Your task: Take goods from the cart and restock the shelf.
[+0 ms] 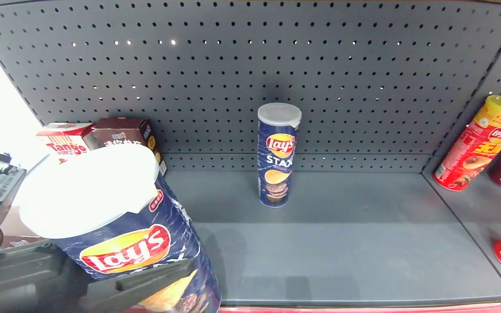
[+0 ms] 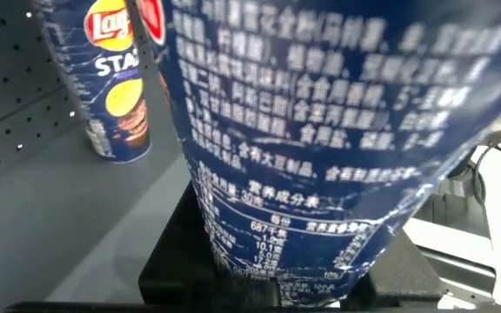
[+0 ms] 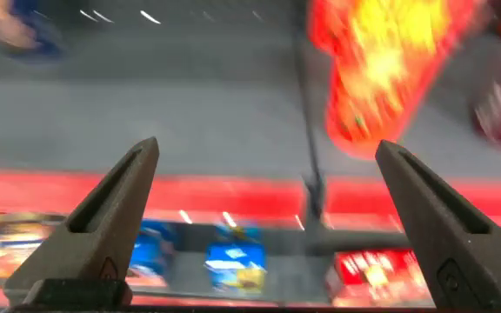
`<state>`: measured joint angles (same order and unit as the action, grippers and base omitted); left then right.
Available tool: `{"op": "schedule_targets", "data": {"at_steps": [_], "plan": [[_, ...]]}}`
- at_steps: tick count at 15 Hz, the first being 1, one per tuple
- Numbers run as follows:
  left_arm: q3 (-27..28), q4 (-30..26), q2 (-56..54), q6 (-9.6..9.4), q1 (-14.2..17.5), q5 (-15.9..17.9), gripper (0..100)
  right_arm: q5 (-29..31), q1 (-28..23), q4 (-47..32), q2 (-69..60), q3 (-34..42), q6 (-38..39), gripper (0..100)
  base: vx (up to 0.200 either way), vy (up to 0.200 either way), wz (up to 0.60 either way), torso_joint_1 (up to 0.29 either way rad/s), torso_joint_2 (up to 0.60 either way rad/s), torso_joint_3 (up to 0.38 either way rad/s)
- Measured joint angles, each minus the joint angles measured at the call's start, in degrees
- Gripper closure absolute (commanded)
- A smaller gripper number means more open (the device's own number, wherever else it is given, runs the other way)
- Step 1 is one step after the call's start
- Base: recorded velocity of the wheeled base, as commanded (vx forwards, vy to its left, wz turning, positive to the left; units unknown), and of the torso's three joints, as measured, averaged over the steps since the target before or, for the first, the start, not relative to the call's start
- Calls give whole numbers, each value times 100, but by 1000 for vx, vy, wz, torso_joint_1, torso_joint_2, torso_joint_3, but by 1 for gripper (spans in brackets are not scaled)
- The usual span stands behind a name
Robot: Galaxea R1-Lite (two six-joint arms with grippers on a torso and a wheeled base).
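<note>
My left gripper [image 1: 120, 267] is shut on a dark blue chip can [image 1: 120, 226] with a white lid, held tilted at the shelf's front left. In the left wrist view the held can [image 2: 320, 130] is very close, its printed side facing the camera. A second, matching blue can [image 1: 278, 154] stands upright near the back wall at the middle of the grey shelf [image 1: 342, 243]; it also appears in the left wrist view [image 2: 116, 78]. My right gripper [image 3: 277, 200] is open with nothing between its fingers, level with the shelf's red front edge [image 3: 233, 191].
Snack boxes [image 1: 98, 137] stand at the back left, behind the held can. Red chip cans [image 1: 479, 145] stand in the adjoining bay on the right, one blurred red can [image 3: 381, 69] in the right wrist view. A perforated panel [image 1: 250, 65] backs the shelf. Bare shelf lies between the standing can and the right divider.
</note>
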<state>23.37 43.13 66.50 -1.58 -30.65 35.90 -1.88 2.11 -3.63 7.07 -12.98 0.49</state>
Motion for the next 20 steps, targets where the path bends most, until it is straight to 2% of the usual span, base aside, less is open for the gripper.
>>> {"op": "schedule_targets", "data": {"at_steps": [2,4,8,10,16,19,20], "plan": [[55,2,-24,15,0,4,100,-507,315,-173,812,-881,-28,0,0,0,0,0,0,0],[85,0,-46,48,-2,9,100,-890,664,-246,1602,-1371,-396,0,0,0,0,0,0,0],[185,-2,-66,232,0,4,100,-1037,1704,33,2887,-1668,-817,0,0,0,0,0,0,0],[269,-5,-68,243,17,-13,100,-995,1986,308,3402,-1749,-851,0,0,0,0,0,0,0],[358,-41,37,254,46,-35,100,-1061,2142,2002,5098,-1880,-812,0,0,0,0,0,0,0],[397,-40,139,256,177,1,100,-1120,2132,3116,6220,-2193,-766,0,0,0,0,0,0,0],[408,-30,168,297,204,1,100,-1362,2100,3636,6628,-2311,-770,0,0,0,0,0,0,0]]}}
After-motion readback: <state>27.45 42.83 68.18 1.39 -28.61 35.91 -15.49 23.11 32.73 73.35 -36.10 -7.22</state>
